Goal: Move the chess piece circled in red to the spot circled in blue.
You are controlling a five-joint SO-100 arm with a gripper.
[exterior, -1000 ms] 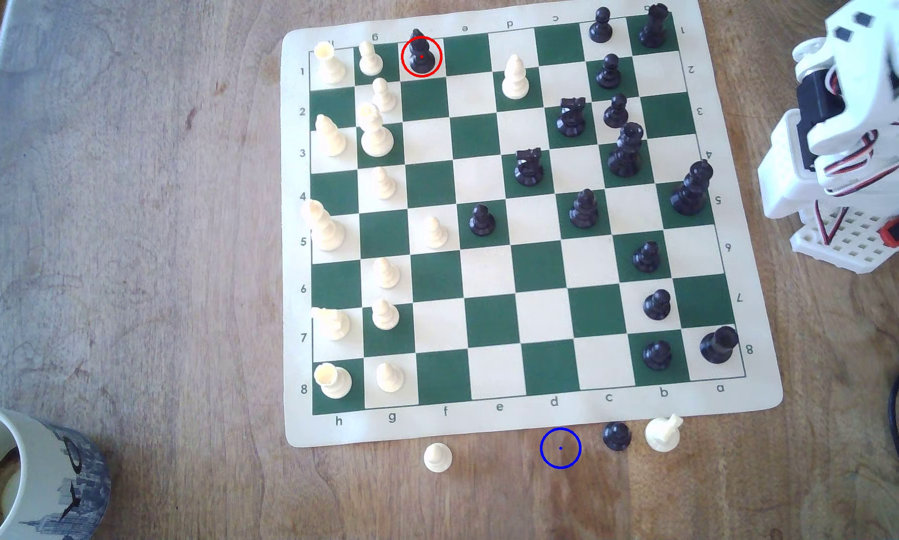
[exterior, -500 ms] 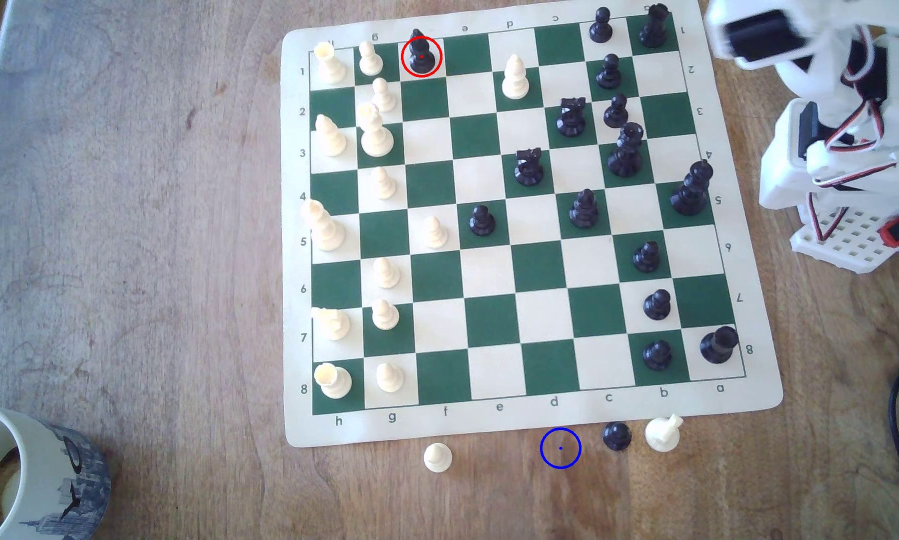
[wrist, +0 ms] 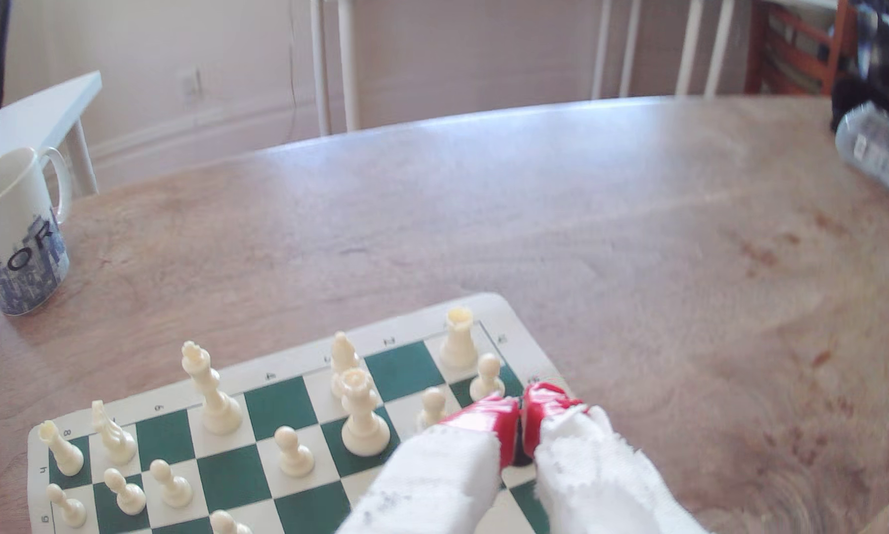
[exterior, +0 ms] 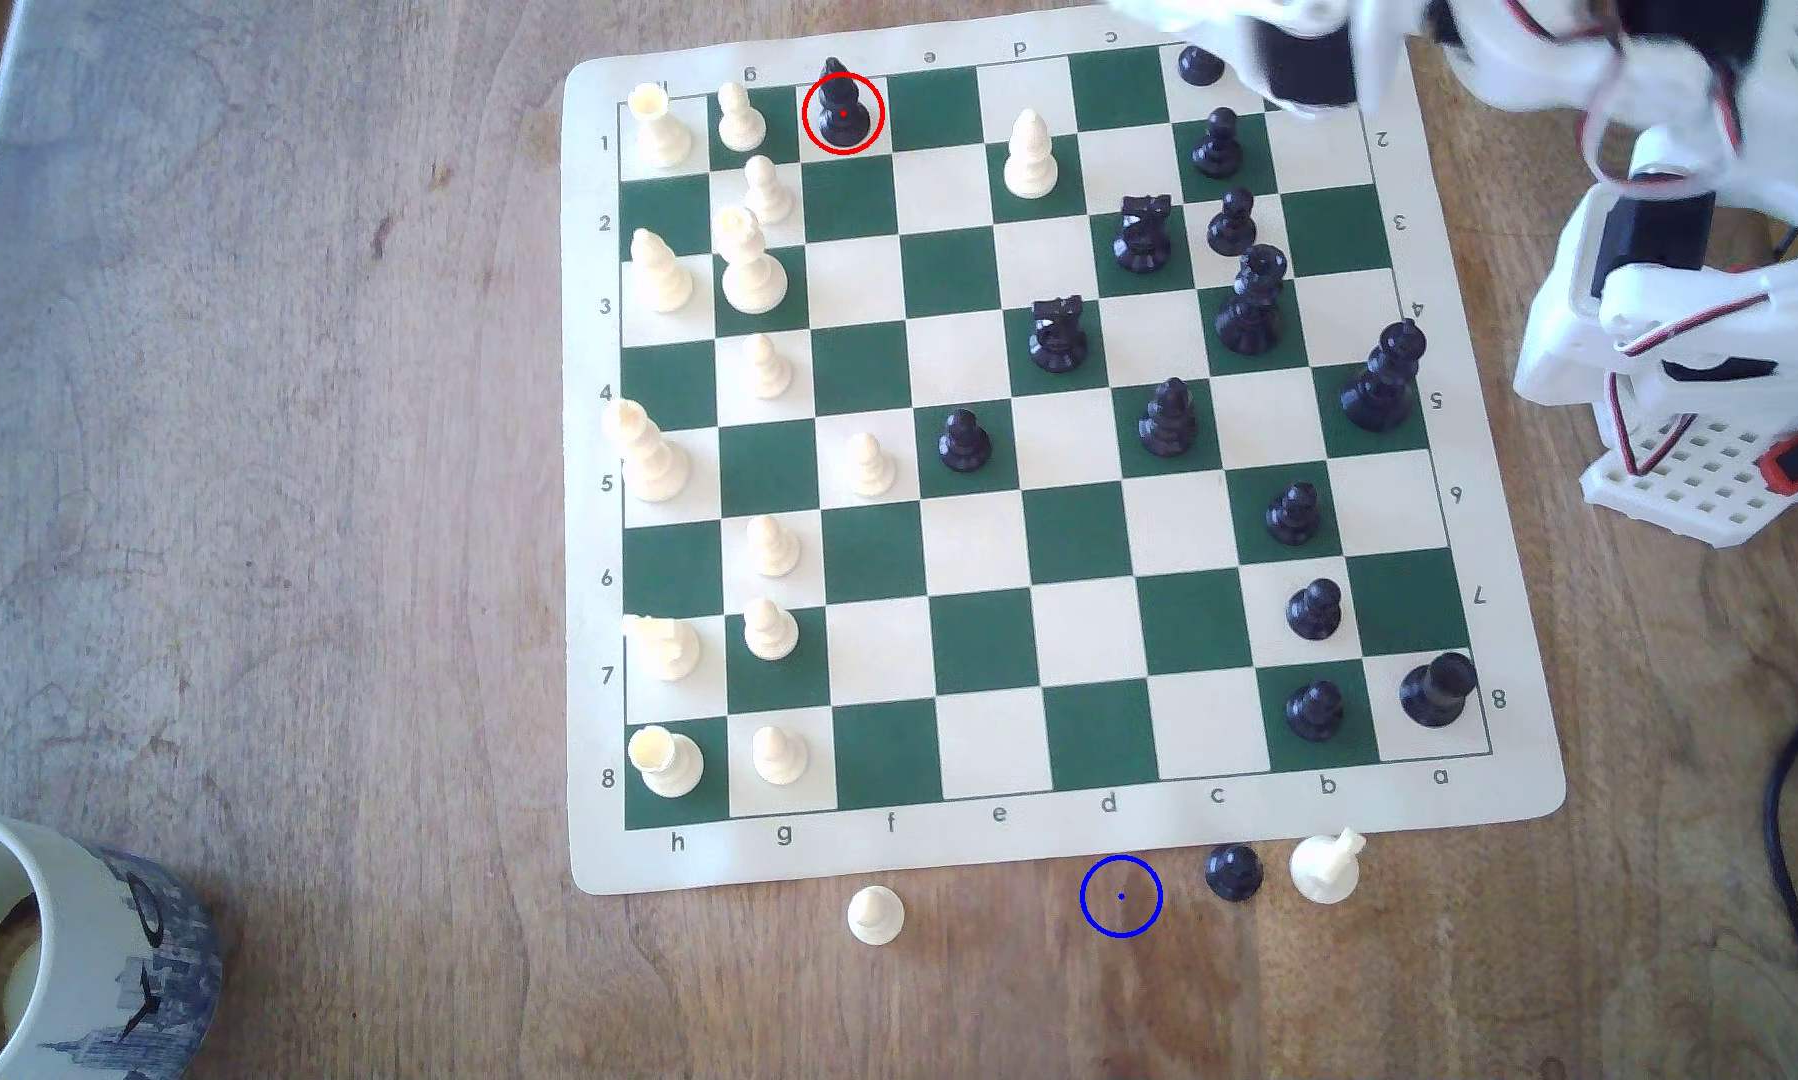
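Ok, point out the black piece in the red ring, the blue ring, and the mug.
Black piece in the red ring point(exterior: 842, 116): exterior view, on its body above the base.
Blue ring point(exterior: 1120, 896): exterior view, on the centre dot over bare wood.
Mug point(wrist: 18, 241): wrist view, on its printed side wall.

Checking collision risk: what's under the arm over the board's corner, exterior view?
The arm overhangs the board's corner at the exterior view's upper right. Only a black pawn's base shows at its edge; the pawn's head and the corner squares are covered, so pieces there can't be told.

Tool point(wrist: 522, 411) red-tipped, jaws nearly together
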